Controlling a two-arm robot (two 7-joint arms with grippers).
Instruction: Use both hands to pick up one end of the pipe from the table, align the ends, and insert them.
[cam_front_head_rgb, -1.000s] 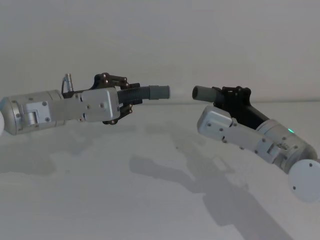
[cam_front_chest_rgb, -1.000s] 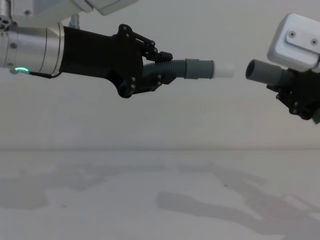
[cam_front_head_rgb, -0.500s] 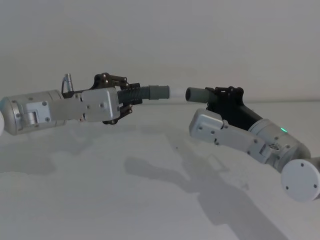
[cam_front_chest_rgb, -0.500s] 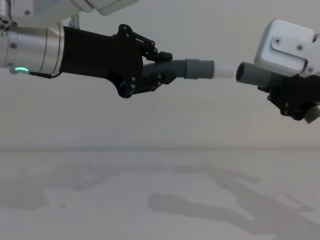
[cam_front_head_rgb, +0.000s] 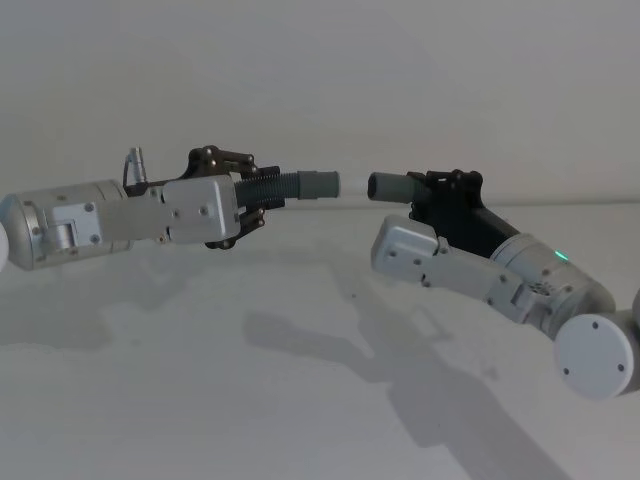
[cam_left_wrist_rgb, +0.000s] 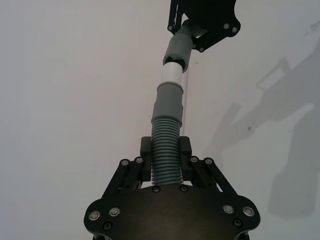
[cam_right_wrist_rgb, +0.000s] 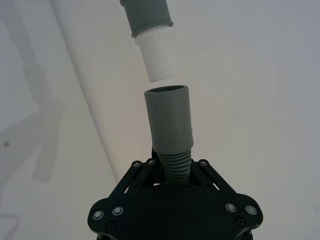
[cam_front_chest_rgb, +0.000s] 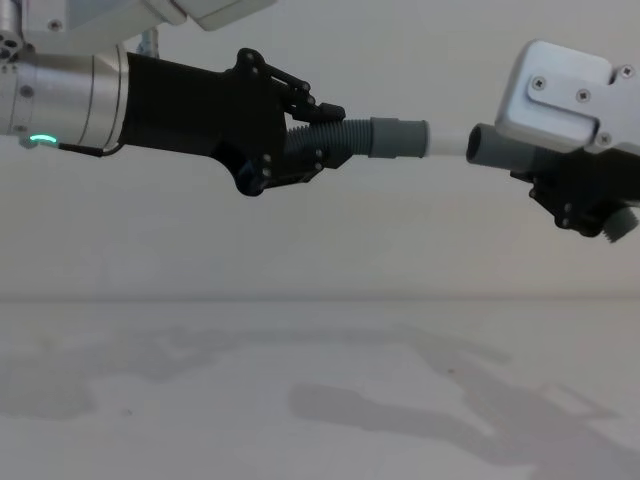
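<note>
The step in hand is the insertion itself — the pale white spigot (cam_right_wrist_rgb: 158, 56) is sitting just short of the plain grey open mouth (cam_right_wrist_rgb: 167, 92), near it but, in the right wrist view, not yet inside. To do it well, the two tube axes should probably be brought onto one line before any push, since in that view the spigot appears slightly offset and tilted against the mouth; a straight, slow advance along the shared axis would likely avoid jamming on the rim.

The left black plastic pincer (cam_front_head_rgb: 248, 190) is reaching in from 9 o'clock in the head view, its slim fingers clamped on the ribbed part of the dark grey ribbed tube piece with the wider collar (cam_front_head_rgb: 298, 186), the collar pointing toward 3 o'clock. The right black plastic pincer (cam_front_head_rgb: 440, 188) is coming in from about 4 o'clock, forearm angled upward, clamped on the dark grey tube piece with the plain mouth (cam_front_head_rgb: 392, 186), which is pointing toward 9 o'clock. Both pieces are being held well above the flat matte white surface (cam_front_head_rgb: 200, 380) — the arms' shadows are lying on it below.
</note>
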